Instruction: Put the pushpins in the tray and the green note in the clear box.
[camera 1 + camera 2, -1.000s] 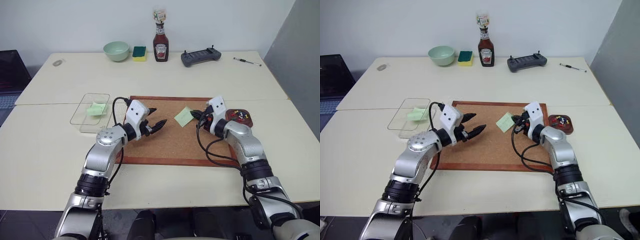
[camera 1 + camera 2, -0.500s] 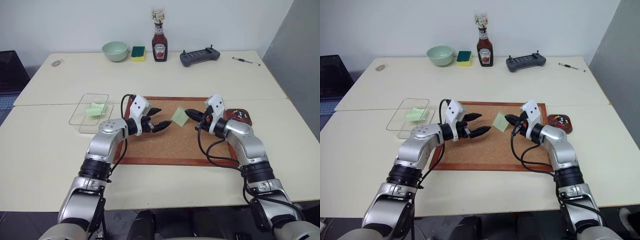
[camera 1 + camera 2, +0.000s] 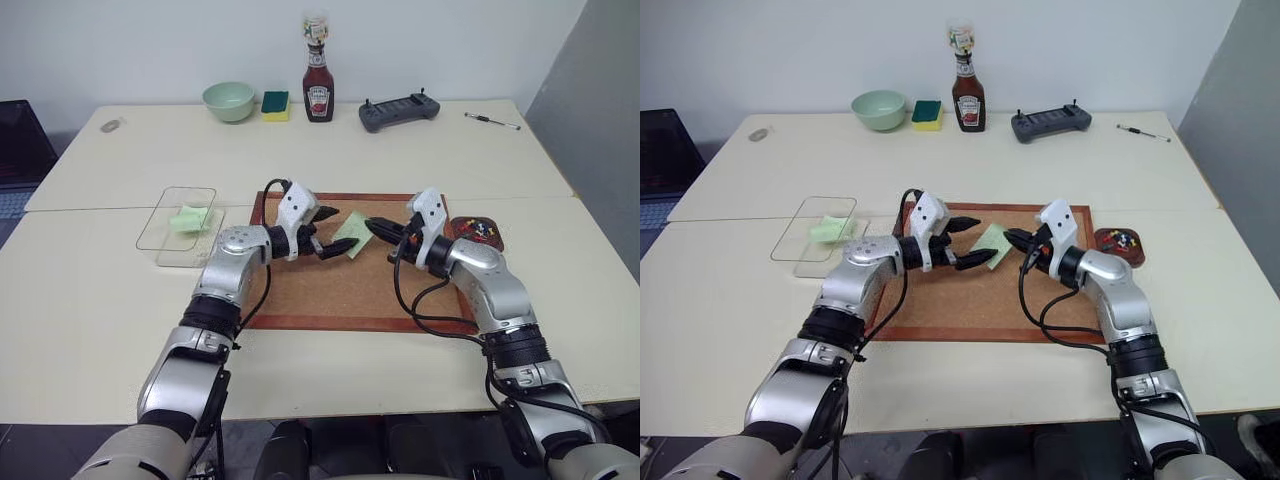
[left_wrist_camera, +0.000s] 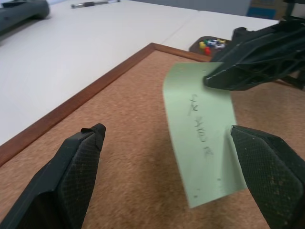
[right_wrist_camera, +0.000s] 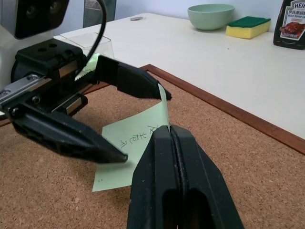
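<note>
The right hand (image 5: 169, 138) pinches the green note (image 4: 202, 129) shut above the corkboard (image 3: 300, 290) near the counter's middle, probably so the wide-open left hand (image 3: 330, 232) can take it.

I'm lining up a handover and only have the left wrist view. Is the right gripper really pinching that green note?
Observer: Yes. In its own wrist view the right gripper is shut on the note at its top edge.
Operator: Where is the clear box from here?
Observer: The box sits on the table just off the left side of the corkboard.
Operator: Is it empty?
Observer: No, a second note, also green, lies in it.
</note>
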